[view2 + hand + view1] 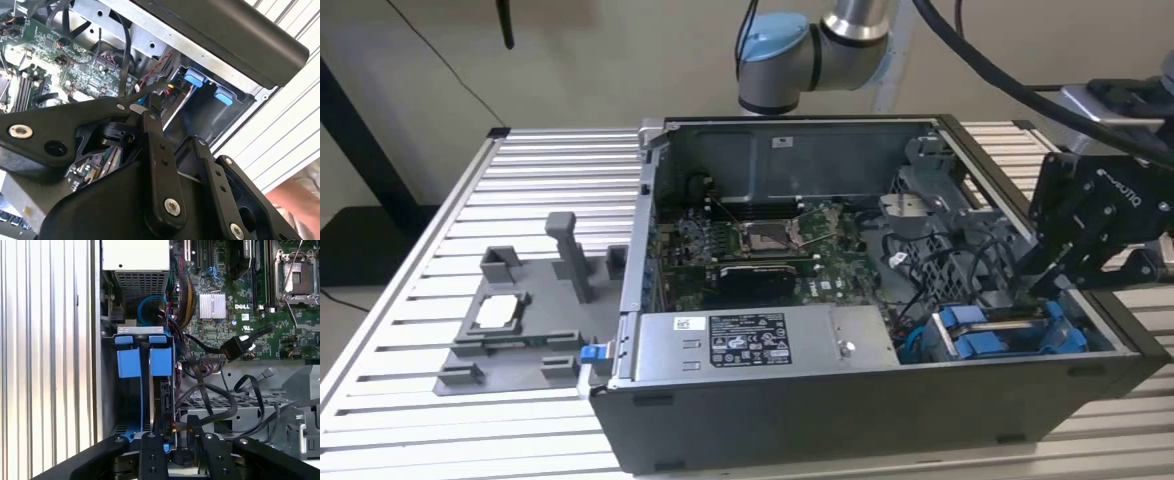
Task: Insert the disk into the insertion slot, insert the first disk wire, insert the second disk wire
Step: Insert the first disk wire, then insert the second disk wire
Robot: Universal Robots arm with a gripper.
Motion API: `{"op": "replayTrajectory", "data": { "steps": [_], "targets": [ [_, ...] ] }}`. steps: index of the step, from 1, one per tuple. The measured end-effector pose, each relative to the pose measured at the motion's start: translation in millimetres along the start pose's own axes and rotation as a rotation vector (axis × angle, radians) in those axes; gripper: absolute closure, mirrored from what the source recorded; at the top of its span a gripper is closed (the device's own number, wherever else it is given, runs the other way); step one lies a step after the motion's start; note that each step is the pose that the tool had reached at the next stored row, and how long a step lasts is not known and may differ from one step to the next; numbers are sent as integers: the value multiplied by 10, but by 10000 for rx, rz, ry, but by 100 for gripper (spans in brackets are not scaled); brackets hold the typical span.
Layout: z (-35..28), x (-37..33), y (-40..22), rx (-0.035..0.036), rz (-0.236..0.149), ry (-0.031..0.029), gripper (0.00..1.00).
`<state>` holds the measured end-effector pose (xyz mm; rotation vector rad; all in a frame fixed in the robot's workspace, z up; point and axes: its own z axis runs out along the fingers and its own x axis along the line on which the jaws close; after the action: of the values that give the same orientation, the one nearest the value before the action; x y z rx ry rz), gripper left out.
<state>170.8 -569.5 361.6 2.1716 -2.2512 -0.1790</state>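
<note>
The disk (1007,327) stands on edge inside the insertion slot (923,345), a grey cage at the case's front corner on the exterior view's right. Its blue frame tabs (161,361) show in the first wrist view, under the slot's rim (142,330). My black gripper (1051,285) hangs just over the disk's near end (167,400), where a bundle of red, yellow and black wires (174,427) lies. A loose black flat-cable plug (235,346) floats over the motherboard, away from the disk. In the second wrist view my gripper (172,130) sits by the wires (167,87) beside the blue tabs (195,80).
The open case (881,420) lies on a slatted aluminium table (547,170). A grey labelled power supply (747,345) fills its front. The motherboard (767,245) and black cables (947,270) lie behind. A grey fixture (520,320) stands at the exterior view's left.
</note>
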Motion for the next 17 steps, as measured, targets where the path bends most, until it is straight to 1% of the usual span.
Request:
{"op": "replayTrajectory", "data": {
  "steps": [3, 4, 7, 9, 11, 12, 15, 17],
  "targets": [
    [0, -39, 21, 16, -1, -1, 67],
    [-3, -65, 32, 22, -1, -2, 67],
    [-27, -75, 47, 32, -2, 1, 67],
    [-67, -78, 61, 46, -3, -1, 67],
    [-124, -82, 78, 72, -5, -4, 67],
    [-171, -85, 98, 110, -9, -4, 67],
    [-238, -90, 143, 202, -15, -8, 67],
    [-267, -90, 182, 298, -22, -11, 67]
  ]
}}
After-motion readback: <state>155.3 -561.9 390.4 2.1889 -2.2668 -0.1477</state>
